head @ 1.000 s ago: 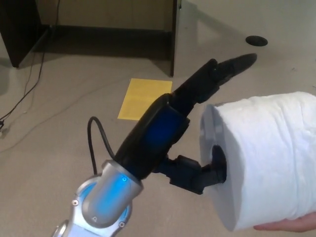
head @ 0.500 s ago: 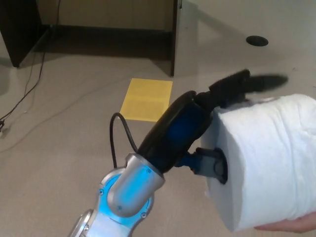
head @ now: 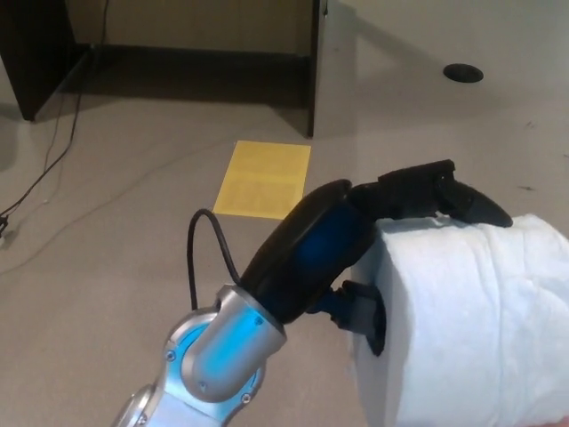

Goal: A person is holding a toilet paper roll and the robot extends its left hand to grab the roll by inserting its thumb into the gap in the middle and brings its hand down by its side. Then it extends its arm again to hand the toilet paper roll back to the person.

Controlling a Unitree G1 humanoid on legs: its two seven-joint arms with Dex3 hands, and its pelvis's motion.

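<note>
Robot hand (head: 356, 253) fingers have closed onto roll (head: 471, 329)

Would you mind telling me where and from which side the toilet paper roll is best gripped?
Grip the toilet paper roll at its core hole, from its open end facing the robot's left: the left hand has its thumb in that hole and fingers over the top.

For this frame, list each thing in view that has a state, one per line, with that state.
left hand: shut on the toilet paper roll, thumb in the core hole, fingers over the top.
toilet paper roll: lying on its side, core hole facing picture left, held off the floor.
yellow paper sheet: flat on the floor, untouched.
black cable: looped out from the wrist.
right hand: not in view.
</note>
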